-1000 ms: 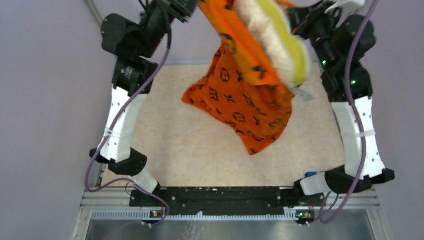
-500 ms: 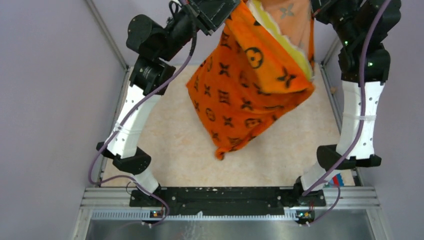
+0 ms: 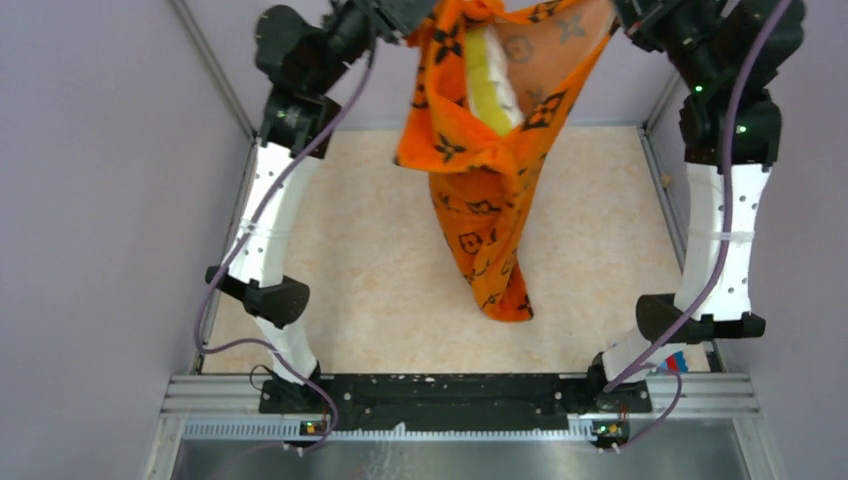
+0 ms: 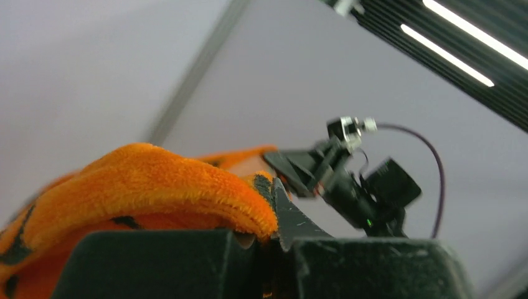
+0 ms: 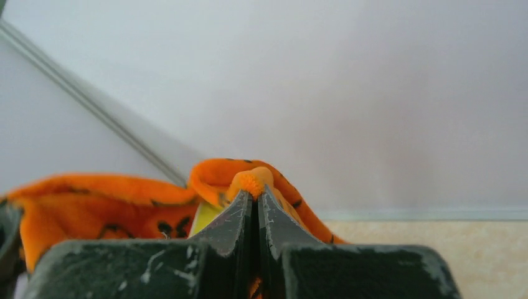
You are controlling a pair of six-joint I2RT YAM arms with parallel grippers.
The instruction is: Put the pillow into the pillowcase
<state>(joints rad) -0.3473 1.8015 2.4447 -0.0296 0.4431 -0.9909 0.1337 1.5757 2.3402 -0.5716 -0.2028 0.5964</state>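
Note:
The orange pillowcase [image 3: 487,190] with black motifs hangs high above the table, its mouth held open between both grippers. The pillow [image 3: 488,82] sits inside it; only its white quilted face and yellow trim show in the opening. My left gripper [image 3: 412,18] is shut on the left edge of the mouth, seen in the left wrist view [image 4: 269,205] with orange fabric [image 4: 155,187] bunched over one finger. My right gripper [image 3: 622,14] is shut on the right edge, seen in the right wrist view [image 5: 254,194] with the hem [image 5: 252,182] pinched at the tips. The sack's lower end dangles near the table.
The beige tabletop [image 3: 340,280] lies below. Grey enclosure walls [image 3: 100,200] stand at both sides and the back. The black base rail [image 3: 440,392] runs along the near edge.
Both grippers stayed high while the pillowcase swung and now hangs straighter and narrower. The pillow has slid deeper; less yellow trim sticks out of the mouth.

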